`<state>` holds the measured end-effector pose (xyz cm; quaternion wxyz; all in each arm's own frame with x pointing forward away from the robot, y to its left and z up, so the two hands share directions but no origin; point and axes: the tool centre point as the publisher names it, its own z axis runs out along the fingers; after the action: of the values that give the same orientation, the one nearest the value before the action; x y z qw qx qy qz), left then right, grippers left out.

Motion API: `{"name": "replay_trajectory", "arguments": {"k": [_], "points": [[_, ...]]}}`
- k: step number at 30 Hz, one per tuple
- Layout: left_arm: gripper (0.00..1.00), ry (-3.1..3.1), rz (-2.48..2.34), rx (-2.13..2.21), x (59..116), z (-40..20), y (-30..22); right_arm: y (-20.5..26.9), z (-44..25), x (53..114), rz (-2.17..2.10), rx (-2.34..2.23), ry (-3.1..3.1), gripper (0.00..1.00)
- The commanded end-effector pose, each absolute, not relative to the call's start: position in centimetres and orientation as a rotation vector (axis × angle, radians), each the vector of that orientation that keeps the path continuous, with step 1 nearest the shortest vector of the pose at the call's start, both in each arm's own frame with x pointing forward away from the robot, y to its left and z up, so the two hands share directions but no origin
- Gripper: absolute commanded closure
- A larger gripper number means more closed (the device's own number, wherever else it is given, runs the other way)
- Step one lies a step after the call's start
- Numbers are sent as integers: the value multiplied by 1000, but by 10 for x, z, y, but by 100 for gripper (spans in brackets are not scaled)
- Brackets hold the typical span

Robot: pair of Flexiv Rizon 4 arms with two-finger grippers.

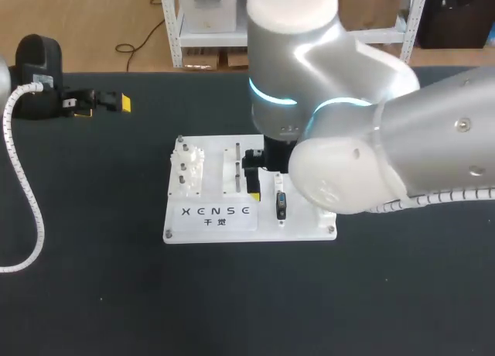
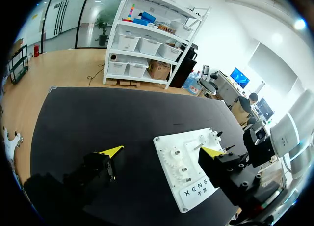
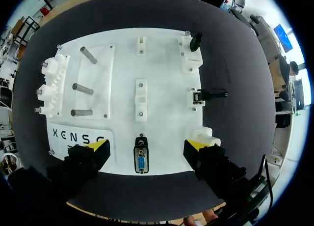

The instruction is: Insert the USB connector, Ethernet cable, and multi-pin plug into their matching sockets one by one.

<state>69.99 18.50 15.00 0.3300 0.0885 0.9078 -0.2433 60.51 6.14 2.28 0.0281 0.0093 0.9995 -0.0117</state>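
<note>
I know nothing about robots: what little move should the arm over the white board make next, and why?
Probably lower the right gripper straight down and close it on the multi-pin plug. In the right wrist view its open fingers stand on either side of the plug, which lies on the white board, and hold nothing.

board (image 3: 162, 64): white, flat; carries the holders and connectors below.
multi-pin plug (image 3: 141, 161): metal shell, blue pin face up, lying flat in the middle of the board's edge, just beside the printed label.
side connector (image 3: 210, 94): black, seated in a small white holder on the board's side edge, lying level, body sticking out past the edge.
corner connector (image 3: 196, 40): black, tilted against a white block at the far corner on that same side; type cannot be told.
</note>
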Motion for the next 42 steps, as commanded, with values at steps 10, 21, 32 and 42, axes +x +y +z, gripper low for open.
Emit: {"name": "replay_trajectory", "arguments": {"k": [10, 21, 32, 42], "points": [[0, 2374, -636, 232, 700, 150, 185, 62, 20, 605, -38, 103, 3092, 0], [0, 2374, -636, 232, 700, 150, 185, 62, 20, 605, -38, 103, 3092, 0], [0, 2374, -636, 232, 700, 150, 185, 69, 16, 599, -49, 32, 3103, 0], [0, 2374, -636, 232, 700, 150, 185, 66, 16, 599, -58, 60, 3101, 55]]}}
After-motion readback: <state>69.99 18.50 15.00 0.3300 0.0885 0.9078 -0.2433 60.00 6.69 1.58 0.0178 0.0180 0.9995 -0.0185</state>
